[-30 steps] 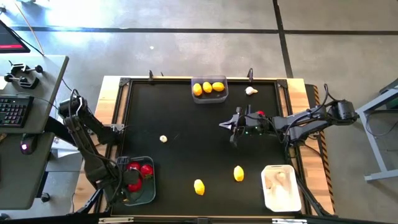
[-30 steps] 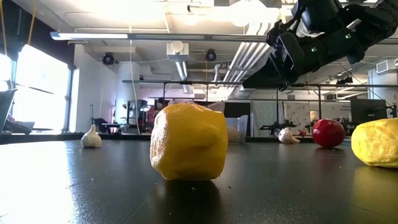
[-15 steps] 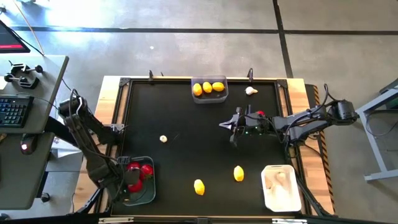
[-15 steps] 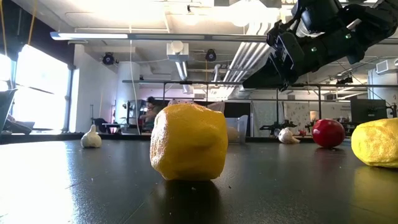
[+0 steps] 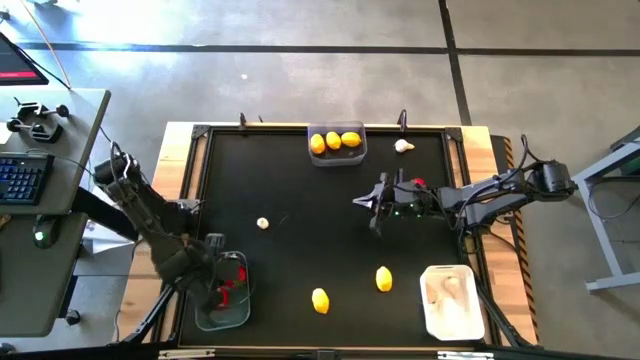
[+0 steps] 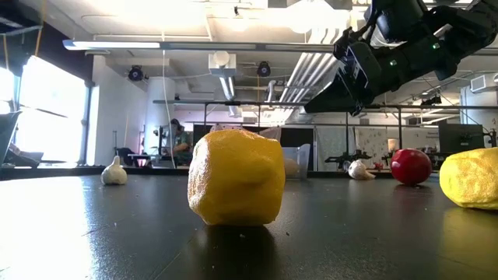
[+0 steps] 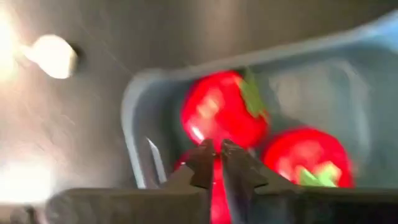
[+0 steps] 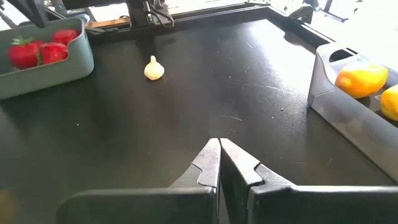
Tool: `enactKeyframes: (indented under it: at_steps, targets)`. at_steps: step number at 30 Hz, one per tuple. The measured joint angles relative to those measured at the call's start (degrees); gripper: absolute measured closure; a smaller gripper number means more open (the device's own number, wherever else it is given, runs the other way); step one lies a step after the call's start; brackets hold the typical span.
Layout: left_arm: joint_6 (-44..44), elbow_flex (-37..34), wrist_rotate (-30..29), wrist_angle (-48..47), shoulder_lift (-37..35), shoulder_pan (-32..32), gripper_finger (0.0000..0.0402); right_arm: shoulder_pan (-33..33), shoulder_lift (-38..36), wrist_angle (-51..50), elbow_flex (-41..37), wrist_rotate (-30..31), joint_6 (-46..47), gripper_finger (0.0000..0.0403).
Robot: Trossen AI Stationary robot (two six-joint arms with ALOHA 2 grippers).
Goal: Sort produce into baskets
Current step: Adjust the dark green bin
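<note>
My left gripper (image 7: 214,155) is shut and points down over the grey basket (image 5: 240,312) at the table's near left. The basket holds red fruits (image 7: 224,109). My right gripper (image 5: 372,208) hangs shut above the middle of the table, and a red fruit (image 5: 418,183) lies beside its arm. Two lemons (image 5: 320,300) (image 5: 384,279) lie near the front edge. One garlic bulb (image 5: 262,223) lies left of centre and another (image 5: 403,146) at the far right. Three lemons fill the far grey basket (image 5: 337,155). The white basket (image 5: 450,318) at the near right holds garlic.
The black table top has a raised frame (image 5: 195,180) all round. A desk with a keyboard (image 5: 20,180) stands off the table's left side. Open table top lies between the loose garlic and my right gripper. A person (image 6: 177,140) stands far off in the room.
My left arm has swung toward the table's right, and its gripper has risen a little over the grey basket of red fruits. My right arm has kept still.
</note>
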Motion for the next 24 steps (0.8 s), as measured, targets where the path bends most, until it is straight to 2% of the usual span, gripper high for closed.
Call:
enactKeyframes:
  at_steps: [3,9,24]
  targets:
    - [5.9,-1.3,-3.8,2.6,0.0,3.4,0.0397,0.0,0.0,0.0,0.0,0.0,0.0,0.0402]
    - [11.9,-4.2,-3.2,5.0,0.0,8.8,0.0401,0.0,0.0,-0.3,0.0,0.0,0.1,0.0402]
    - [15.7,-6.6,-3.3,8.9,0.0,10.8,0.0401,0.0,0.0,-1.2,0.0,0.0,0.1,0.0402]
